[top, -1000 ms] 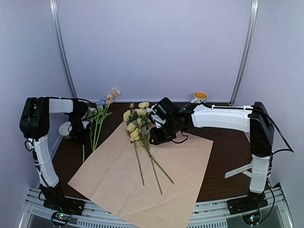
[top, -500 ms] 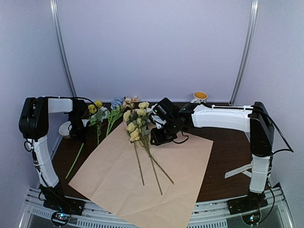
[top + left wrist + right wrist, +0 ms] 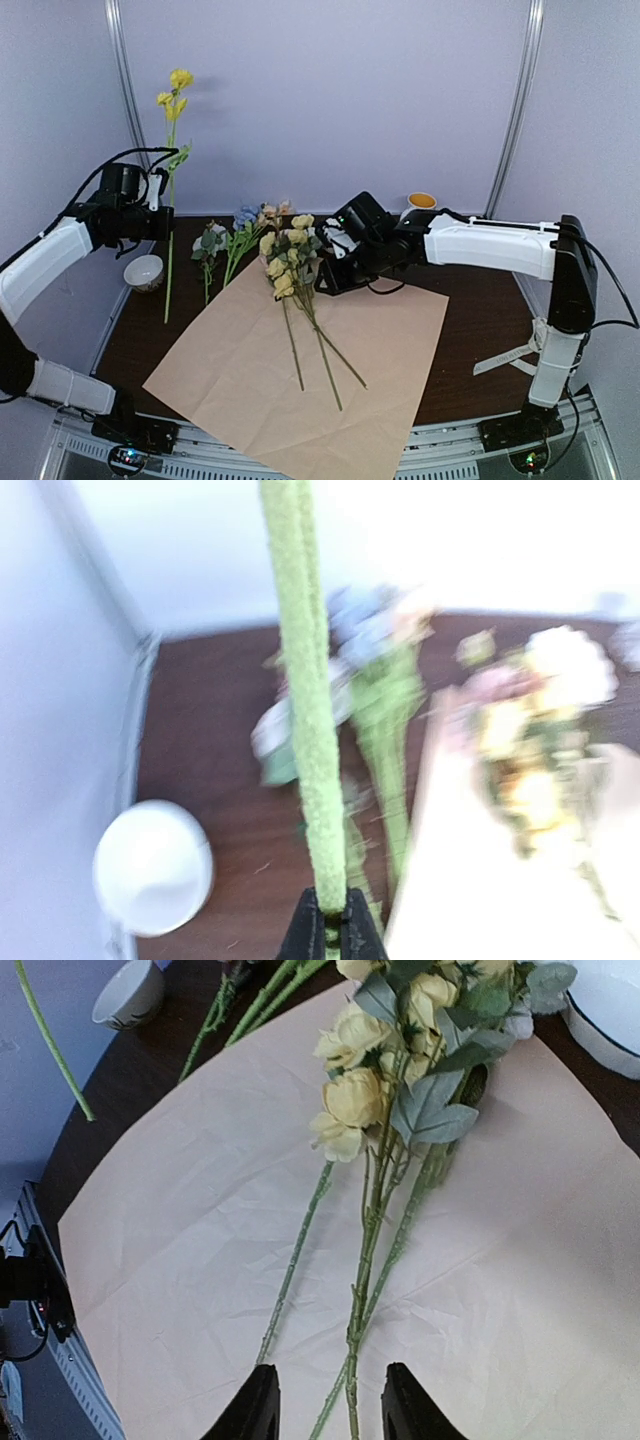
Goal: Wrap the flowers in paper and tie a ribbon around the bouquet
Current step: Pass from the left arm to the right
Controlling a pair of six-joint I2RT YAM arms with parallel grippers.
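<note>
**one stem held high over a dark desk, the rest lying on the paper and the bare wood beside it**

the desk (image 3: 480, 300) is dark brown wood, closed in by plain pale lilac walls (image 3: 320, 90). two thin metal poles (image 3: 128, 110) run up the back corners. a ribbed metal rail (image 3: 300, 462) runs along the near edge between the arm bases.

the paper (image 3: 380, 340) lies flat with its peach-tan side up, turned corner-on, so one corner overhangs the near rail. it is lightly creased. a bunch of the flowers (image 3: 285, 265), mostly yellow with grey-green leaves, lies on its far part with the stems pointing toward the near edge. more blossoms, blue and pink (image 3: 240, 225), lie on bare wood just beside the paper's far left edge.

a white bowl (image 3: 146, 270) sits at the left edge of the desk. a small cup (image 3: 421, 203) stands against the back wall. the ribbon (image 3: 505, 358) lies on the right side near the right arm, well apart from the paper.

the left end effector (image 3: 165, 220) is pinched tight on a yellow-headed stem (image 3: 174, 150) and holds it upright in the air above the desk's left side, near the bowl. in the left wrist view the fingertips (image 3: 325, 925) clamp that stem (image 3: 310, 730).

the right end effector (image 3: 328, 280) hovers over the bunch on the paper, fingers (image 3: 255, 1405) partly apart, with thin stems running between them and nothing gripped.
</note>
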